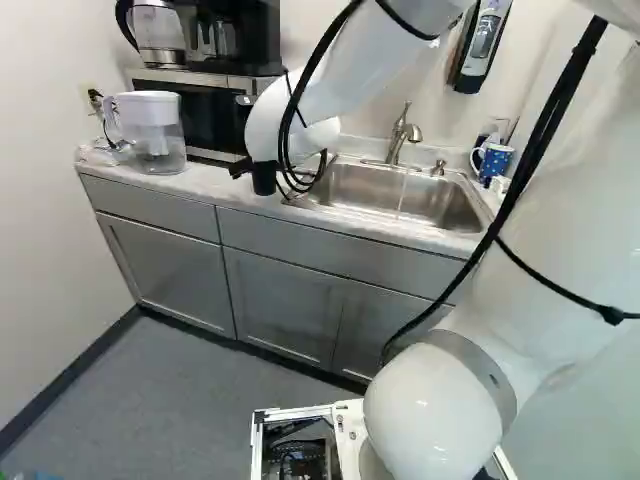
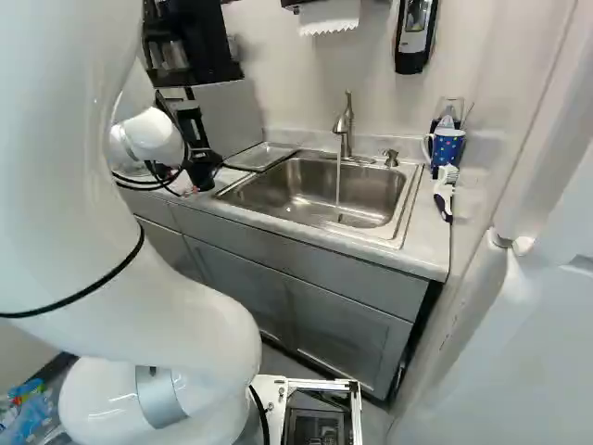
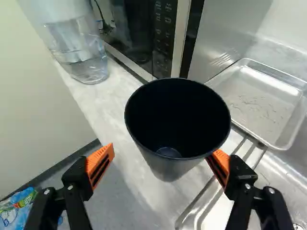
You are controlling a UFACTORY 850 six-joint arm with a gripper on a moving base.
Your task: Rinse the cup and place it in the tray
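One dark cup (image 3: pixel 168 163), likely the task's cup, mouth up, near the front edge of the countertop (image 3: pixel 117 103); base looks set down, contact hard to confirm. Pincer (image 3: pixel 160 152) released, fingers spread round the cup: one pad (image 3: pixel 221 161) at or just beside its wall, the other with a clear gap. No grip. Spread probably there to close round the body below the rim, mouth kept free for water.

Metal tray (image 3: pixel 266 98) beside the sink (image 2: pixel 371 202), presumably so the rinsed cup drips there and the carry stays short. Faucet (image 2: pixel 345 130) on, thin stream (image 2: pixel 338 190) falling into the basin; suggests rinsing comes next, after centring and closing. Risk: an off-centre close tips or shoves the cup toward the edge.

Spotted mug (image 2: pixel 448 148) at the sink's far side, likely not the target.

Writing: microwave keypad (image 3: pixel 164 38) marks too small to read; wall dispenser (image 1: pixel 483 42) label not legible; printed bag (image 3: pixel 17 208) on the floor, print not transcribed.
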